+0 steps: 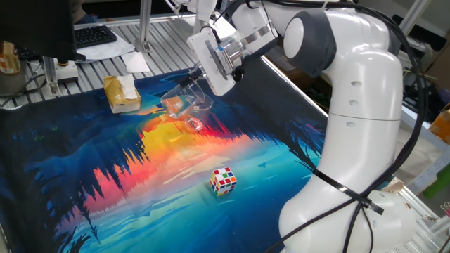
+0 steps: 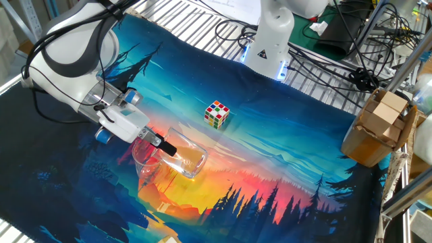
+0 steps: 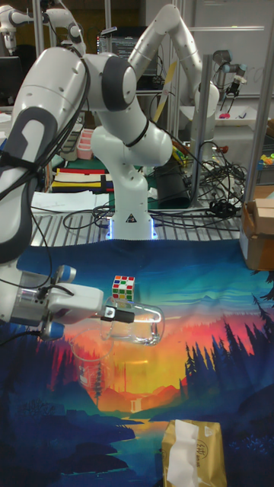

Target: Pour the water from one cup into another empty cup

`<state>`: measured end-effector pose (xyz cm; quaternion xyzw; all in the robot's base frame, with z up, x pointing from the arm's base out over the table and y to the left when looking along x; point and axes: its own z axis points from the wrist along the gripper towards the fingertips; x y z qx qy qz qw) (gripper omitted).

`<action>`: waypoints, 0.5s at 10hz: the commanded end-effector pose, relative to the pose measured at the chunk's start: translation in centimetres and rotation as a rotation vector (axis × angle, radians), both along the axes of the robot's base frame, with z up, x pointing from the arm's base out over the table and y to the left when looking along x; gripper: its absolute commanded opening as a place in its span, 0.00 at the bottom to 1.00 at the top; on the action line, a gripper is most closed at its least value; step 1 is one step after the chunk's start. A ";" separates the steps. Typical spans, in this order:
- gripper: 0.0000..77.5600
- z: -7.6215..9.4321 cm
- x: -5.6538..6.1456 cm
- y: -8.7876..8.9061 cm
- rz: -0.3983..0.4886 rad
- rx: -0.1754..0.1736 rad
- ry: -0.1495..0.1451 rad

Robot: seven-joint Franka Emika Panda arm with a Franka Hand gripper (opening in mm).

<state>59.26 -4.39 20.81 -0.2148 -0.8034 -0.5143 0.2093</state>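
The worktop [image 2: 283, 145] is covered by a printed cloth of sunset and fir silhouettes. My gripper [image 2: 165, 146] holds the tipped cup [image 2: 185, 156] on its side, jaws pinching one wall of the rim. The mouth points toward the upright cup [image 2: 146, 165], which stands on the cloth directly below my fingers. In the tall fixed view the tipped cup [image 3: 141, 323] lies nearly horizontal above the upright cup [image 3: 93, 377].

Water: clear glass on a bright print — I cannot tell how much is left in the held cup, nor whether any sits in the lower one.

Risks, biggest first:
- The stream could miss. The two rims look close but not plainly lined up, so a fast tilt could put water on the cloth.
- The glass could slip. I grip only a thin wall, and a wet rim would make rotation in the jaws likely.
- My wrist or the held cup could clip the upright cup's rim and knock it over.
- The Rubik's cube [image 2: 217, 113] and tissue pack [image 1: 121, 93] are well apart, so there is little hazard from them.

Writing: a small triangle mark shows on the arm base [image 2: 267, 46], and faint print on the tissue pack in the tall fixed view [image 3: 193, 453] — neither is legible.
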 end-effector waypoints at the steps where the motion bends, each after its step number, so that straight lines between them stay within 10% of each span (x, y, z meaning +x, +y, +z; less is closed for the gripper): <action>1: 0.02 0.2 0.1 -0.2 -0.010 0.025 0.013; 5: 0.02 0.2 0.1 -0.4 -0.021 0.049 0.035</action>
